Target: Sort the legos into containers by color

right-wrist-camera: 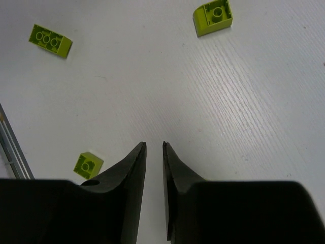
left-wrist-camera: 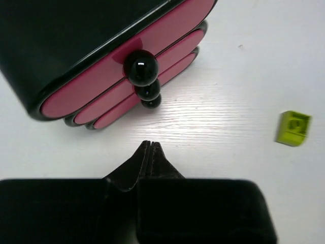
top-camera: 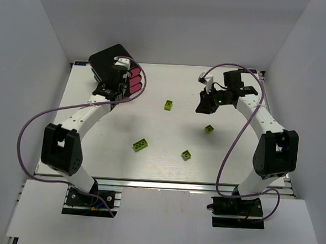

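Counted four lime legos (top-camera: 168,104) scattered well apart on the white counter (top-camera: 111,152): one mid-counter, another lego (top-camera: 209,128) near the right arm, a longer brick (top-camera: 140,145) and a small brick (top-camera: 186,154) nearer the bases. Saw three pink drawers (left-wrist-camera: 167,35) closed in the black cabinet (top-camera: 108,56) at the far left corner, the lower two half hidden beneath the top one. Could not see any contents. Caught the left jaws pressed together, empty, facing the stacked knobs (left-wrist-camera: 141,67) without touching. Caught the right jaws slightly parted, empty, above bare counter.
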`<state>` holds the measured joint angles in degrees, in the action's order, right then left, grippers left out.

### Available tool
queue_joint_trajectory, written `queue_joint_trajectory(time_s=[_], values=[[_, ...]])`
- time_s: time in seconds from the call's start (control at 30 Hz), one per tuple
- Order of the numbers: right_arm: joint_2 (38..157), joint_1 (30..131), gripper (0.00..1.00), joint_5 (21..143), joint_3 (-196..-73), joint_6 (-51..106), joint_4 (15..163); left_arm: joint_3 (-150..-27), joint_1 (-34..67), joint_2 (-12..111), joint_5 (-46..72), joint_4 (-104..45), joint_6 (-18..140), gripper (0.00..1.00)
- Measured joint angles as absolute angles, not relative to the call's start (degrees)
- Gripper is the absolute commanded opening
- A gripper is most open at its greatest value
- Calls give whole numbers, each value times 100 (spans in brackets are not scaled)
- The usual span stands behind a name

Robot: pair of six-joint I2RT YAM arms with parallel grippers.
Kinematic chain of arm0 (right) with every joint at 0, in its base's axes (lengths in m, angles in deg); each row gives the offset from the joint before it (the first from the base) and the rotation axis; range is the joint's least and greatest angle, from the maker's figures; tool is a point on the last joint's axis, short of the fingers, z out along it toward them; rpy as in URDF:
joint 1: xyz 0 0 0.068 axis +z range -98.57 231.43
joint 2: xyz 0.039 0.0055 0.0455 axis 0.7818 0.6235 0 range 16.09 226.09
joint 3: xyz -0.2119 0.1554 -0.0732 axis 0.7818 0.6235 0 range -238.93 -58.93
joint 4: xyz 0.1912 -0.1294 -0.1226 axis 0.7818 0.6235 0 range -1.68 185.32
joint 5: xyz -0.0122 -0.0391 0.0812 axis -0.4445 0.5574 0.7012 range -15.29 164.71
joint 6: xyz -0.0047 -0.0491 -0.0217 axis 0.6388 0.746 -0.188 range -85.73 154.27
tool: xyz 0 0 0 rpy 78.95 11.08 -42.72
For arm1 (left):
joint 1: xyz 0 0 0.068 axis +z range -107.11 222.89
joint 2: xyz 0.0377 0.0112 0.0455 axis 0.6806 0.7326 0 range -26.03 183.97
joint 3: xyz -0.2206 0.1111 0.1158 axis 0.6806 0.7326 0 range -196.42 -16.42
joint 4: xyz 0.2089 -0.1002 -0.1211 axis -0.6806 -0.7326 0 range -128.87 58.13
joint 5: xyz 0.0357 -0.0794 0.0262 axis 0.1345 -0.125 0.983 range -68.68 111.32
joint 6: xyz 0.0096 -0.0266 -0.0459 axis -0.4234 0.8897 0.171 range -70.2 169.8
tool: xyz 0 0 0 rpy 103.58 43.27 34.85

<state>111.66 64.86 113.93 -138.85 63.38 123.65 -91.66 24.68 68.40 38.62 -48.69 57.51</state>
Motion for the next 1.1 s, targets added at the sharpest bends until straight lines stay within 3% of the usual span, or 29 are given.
queue_joint_trajectory(time_s=[0.07, 0.1, 0.17, 0.2, 0.23, 0.33, 0.47, 0.67, 1.1], values=[[11264, 6586, 35, 11406, -13953, 6370, 12356, -8793, 2472, 6375, 3716, -4685, 5996, 4], [11321, 6645, 38, 11417, -13999, 6373, 12328, -8629, 2474, 6202, 3665, -4624, 6122, 12], [11472, 6807, 44, 11417, -14089, 6311, 12166, -8299, 2474, 5922, 3615, -4510, 6431, 33], [11544, 6886, 45, 11417, -14132, 6263, 12083, -8106, 2474, 5820, 3600, -4447, 6625, 50], [11640, 6989, 47, 11415, -14194, 6128, 11961, -7910, 2476, 5730, 3598, -4366, 6806, 62], [12060, 7273, 48, 11389, -14541, 5632, 11605, -7330, 2478, 5498, 3650, -4331, 7399, 84], [12803, 7627, 49, 11301, -15343, 4729, 11087, -6681, 2478, 5144, 3818, -4200, 8059, 86], [13026, 7987, 49, 11214, -15516, 3903, 10700, -5986, 2478, 5072, 4382, -3289, 8981, 82], [12927, 7747, 49, 10941, -15302, 3573, 10549, -7944, 2450, 8165, 5062, -2563, 9099, 80]])
